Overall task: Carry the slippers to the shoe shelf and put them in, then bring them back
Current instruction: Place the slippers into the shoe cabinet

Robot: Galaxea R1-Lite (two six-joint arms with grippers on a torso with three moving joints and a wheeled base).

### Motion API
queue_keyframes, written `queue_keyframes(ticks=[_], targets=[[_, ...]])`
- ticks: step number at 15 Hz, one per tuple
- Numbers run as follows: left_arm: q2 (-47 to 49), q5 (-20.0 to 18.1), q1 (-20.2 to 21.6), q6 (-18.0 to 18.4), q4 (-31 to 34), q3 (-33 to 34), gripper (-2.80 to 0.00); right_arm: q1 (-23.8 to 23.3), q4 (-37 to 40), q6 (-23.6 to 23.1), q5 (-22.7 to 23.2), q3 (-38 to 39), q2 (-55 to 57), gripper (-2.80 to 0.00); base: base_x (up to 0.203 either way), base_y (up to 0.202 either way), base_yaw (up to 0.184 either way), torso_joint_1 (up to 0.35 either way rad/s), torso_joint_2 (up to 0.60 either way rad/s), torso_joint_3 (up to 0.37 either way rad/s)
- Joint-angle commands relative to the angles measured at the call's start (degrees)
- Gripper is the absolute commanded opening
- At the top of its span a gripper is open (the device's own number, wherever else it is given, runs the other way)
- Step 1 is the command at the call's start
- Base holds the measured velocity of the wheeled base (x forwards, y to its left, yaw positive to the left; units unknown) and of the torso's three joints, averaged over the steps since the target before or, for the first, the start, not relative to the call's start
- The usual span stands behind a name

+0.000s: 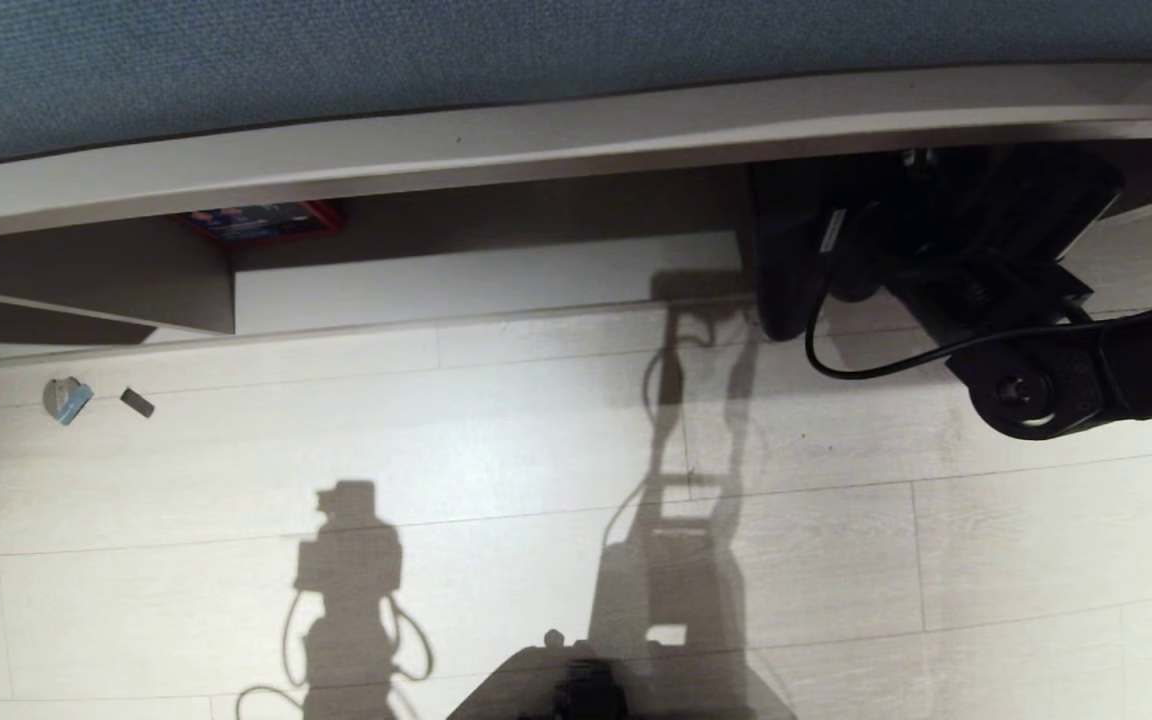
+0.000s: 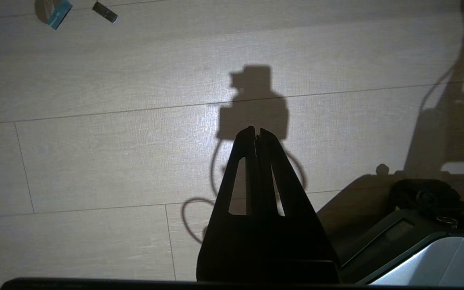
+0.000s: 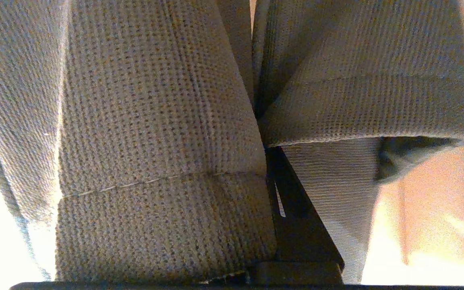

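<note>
The right gripper (image 3: 270, 161) is clamped on the slippers (image 3: 155, 133), its dark fingers (image 3: 296, 225) wedged between the two of them, which hang pressed side by side. In the head view the right arm (image 1: 1086, 370) reaches in from the right toward the shoe shelf (image 1: 496, 270), and a dark mass (image 1: 796, 250) hangs at its front edge there; whether this is the slippers cannot be told. The open part of the shelf shows its pale base board. At the top of the vertical divider (image 1: 186, 290), a red-edged box (image 1: 266, 220) reaches to the right into the open part. The slippers are a woven, ribbed fabric with a stitched seam across each wide band. The left gripper (image 2: 257, 135) hangs over the wooden floor (image 2: 115, 141), fingers together, holding nothing.
</note>
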Motion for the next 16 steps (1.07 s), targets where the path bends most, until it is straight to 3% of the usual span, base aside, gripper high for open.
queue_keyframes(ticks=[1,12,16], targets=[[0.0,-0.1,0.0,0.0,0.0,0.4,-2.8,0.5,-0.1,-0.1,0.0,-2.1,1.3,-2.8,0.0,0.0,0.0,0.0,0.0,0.0],[0.0,-0.1,0.0,-0.1,0.0,0.4,-2.8,0.0,1.8,-1.5,1.7,-18.6,12.5,-2.8,0.0,0.0,0.0,0.0,0.0,0.0],[0.0,-0.1,0.0,-0.1,-0.1,0.4,-2.8,-0.5,6.0,-1.2,2.0,-19.3,12.1,-2.8,0.0,0.0,0.0,0.0,0.0,0.0]])
